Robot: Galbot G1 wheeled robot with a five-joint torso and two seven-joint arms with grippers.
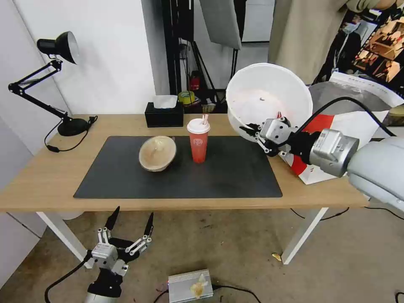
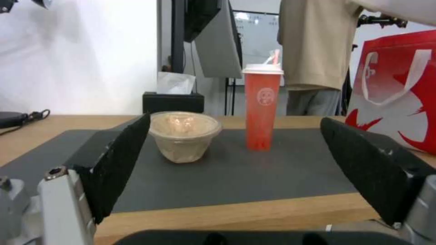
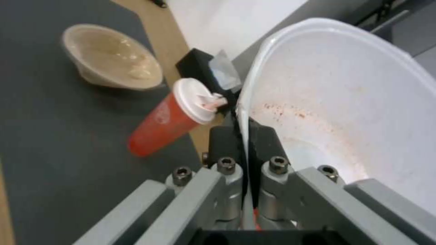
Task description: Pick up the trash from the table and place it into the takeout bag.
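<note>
R gripper fingers clamped on the rim of the large white bowl, one inside, one outside; bowl is tilted on edge, lifted off the table, just beside the takeout bag. Step in hand, I'd say: carrying bowl 1 of 3 to the bag. Next calls for getting it over the bag mouth w/o spilling scraps. From the bowl, red drink cup is near, beige bowl further along the mat. L gripper parked below table edge, fingers spread, holding nothing
</note>
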